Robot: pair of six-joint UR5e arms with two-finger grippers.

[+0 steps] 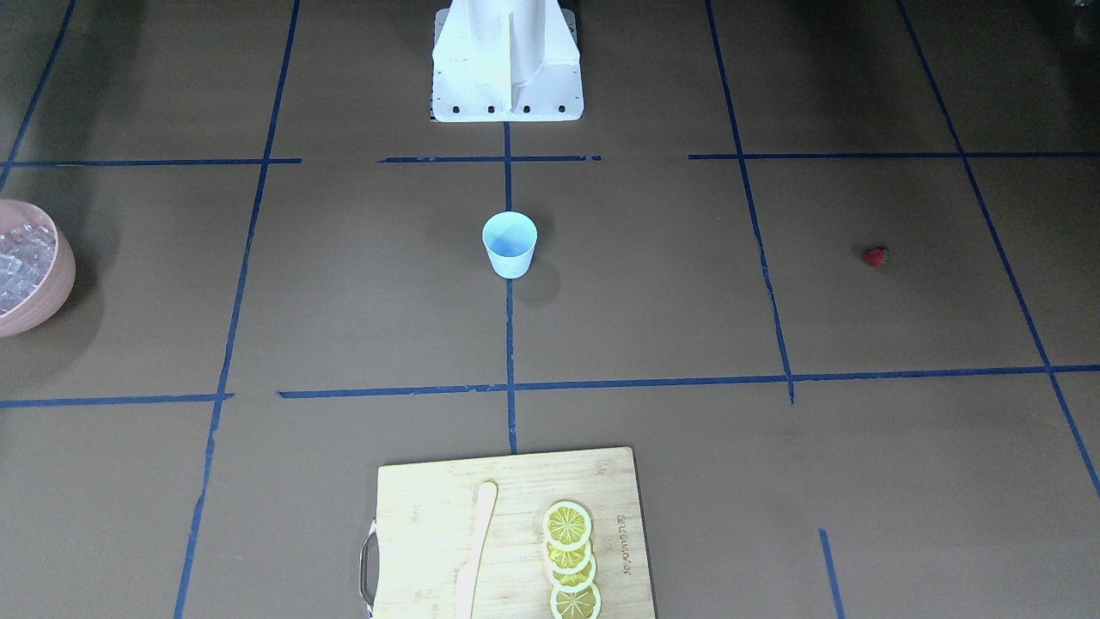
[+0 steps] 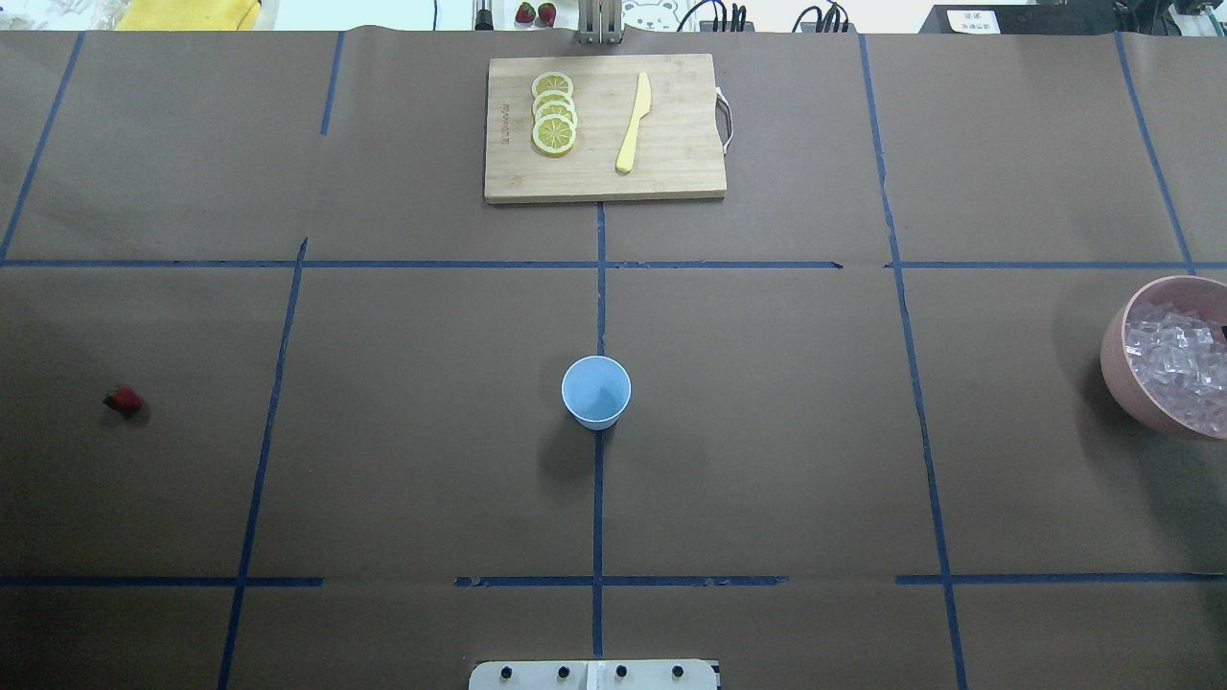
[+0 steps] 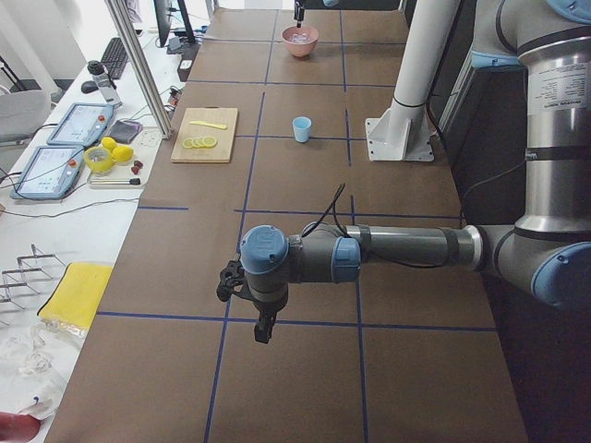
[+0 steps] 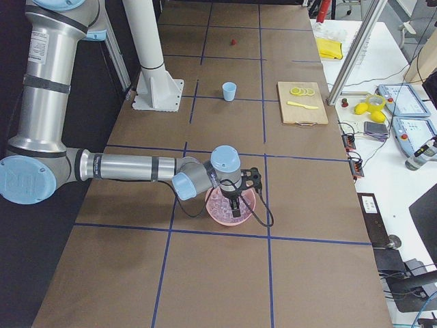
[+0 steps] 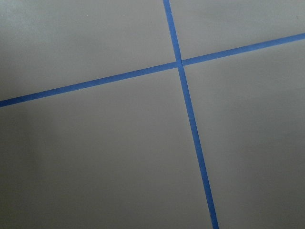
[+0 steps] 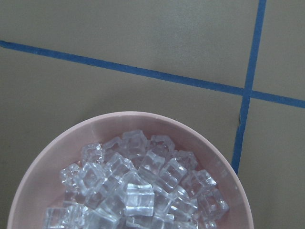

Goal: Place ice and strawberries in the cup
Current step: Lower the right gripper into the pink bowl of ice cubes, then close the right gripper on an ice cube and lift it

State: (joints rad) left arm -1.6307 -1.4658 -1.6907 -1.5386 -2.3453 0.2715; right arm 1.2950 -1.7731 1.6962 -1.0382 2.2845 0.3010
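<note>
The light blue cup stands upright at the table's centre and looks empty. One small red strawberry lies alone far out on my left side. The ice fills a pink bowl at the far right edge. My right gripper hangs straight over that bowl; its wrist view shows no fingers, so I cannot tell its state. My left gripper points down above bare table at the left end, seen only in the exterior left view, state unknown. The left wrist view holds only brown paper and blue tape.
A wooden cutting board lies at the far middle with lemon slices and a yellow knife on it. The white robot base stands at the near edge. Blue tape lines grid the brown table cover.
</note>
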